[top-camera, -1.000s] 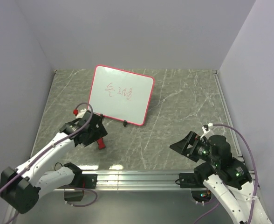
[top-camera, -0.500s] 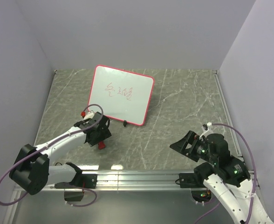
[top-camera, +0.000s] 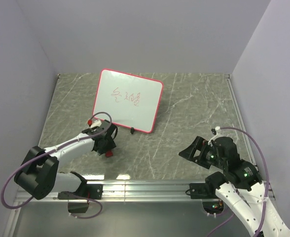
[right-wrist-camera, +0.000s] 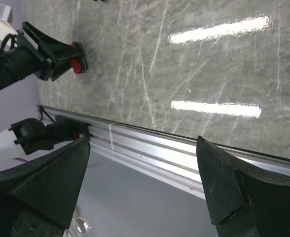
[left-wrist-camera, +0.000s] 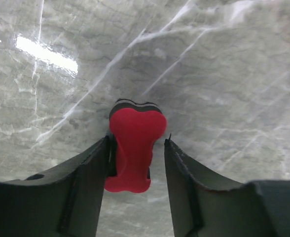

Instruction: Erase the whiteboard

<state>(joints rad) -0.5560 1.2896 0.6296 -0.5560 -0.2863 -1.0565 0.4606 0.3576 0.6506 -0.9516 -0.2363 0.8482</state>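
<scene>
The whiteboard [top-camera: 127, 101] lies at the back left of the table, white with a thin red rim and red scribbles [top-camera: 126, 98] near its middle. A small red bow-shaped block [top-camera: 108, 153] lies on the table just in front of its near corner. My left gripper [top-camera: 107, 147] is down over this block. In the left wrist view the block [left-wrist-camera: 135, 143] sits between the open fingers of the left gripper [left-wrist-camera: 137, 142], against the left finger, with a small gap to the right one. My right gripper [top-camera: 192, 152] is open and empty at the front right.
The grey marble table [top-camera: 194, 113] ends in an aluminium rail [top-camera: 145, 187] at the near edge, which also shows in the right wrist view [right-wrist-camera: 150, 143]. Grey walls close in the left, back and right sides. The right wrist view shows the left gripper [right-wrist-camera: 46, 54] far off.
My left gripper has come down over the red block, its fingers now on either side of it. The right gripper has shifted slightly.
</scene>
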